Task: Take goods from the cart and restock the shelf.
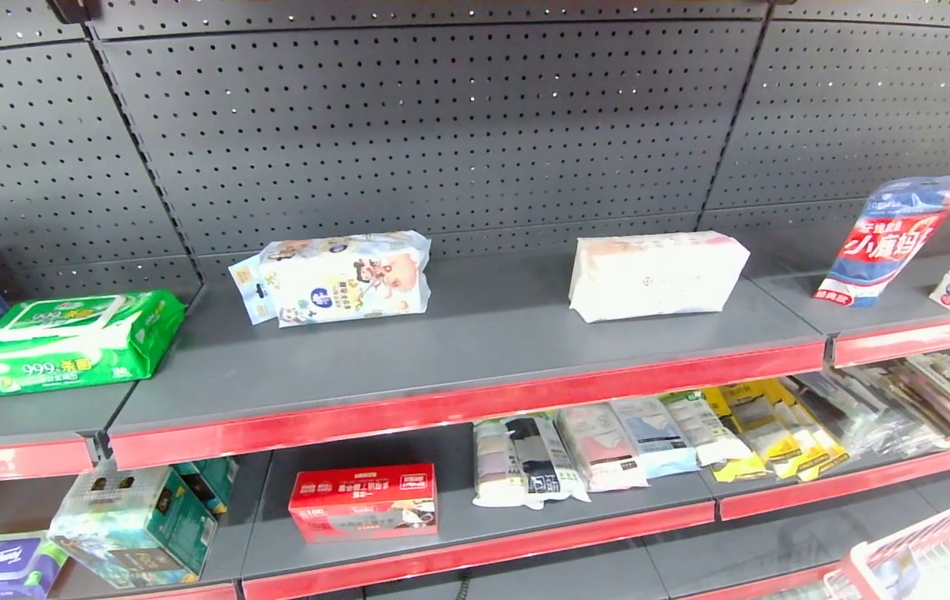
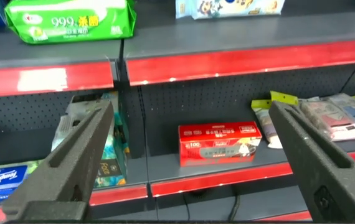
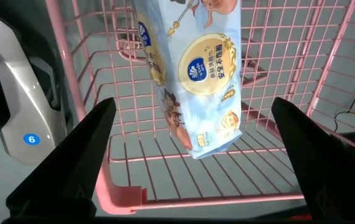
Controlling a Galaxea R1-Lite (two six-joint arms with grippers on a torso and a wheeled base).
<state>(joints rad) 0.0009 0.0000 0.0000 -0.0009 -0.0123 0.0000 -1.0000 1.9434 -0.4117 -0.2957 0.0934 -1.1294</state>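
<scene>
Restock looks partly done: a cartoon-print pack (image 1: 342, 279) and a white pack (image 1: 654, 275) lie on the upper shelf (image 1: 475, 342), with bare board between them. A blue pack (image 3: 196, 68) stands in the pink cart (image 3: 121, 196), between the right gripper's (image 3: 193, 106) spread fingers, not clamped. Left gripper (image 2: 190, 104) is spread too and empty, facing a red box (image 2: 218, 143) on the lower level. Right wrist view gives the cart's inside — head view gives the shelf layout and a cart corner.
</scene>
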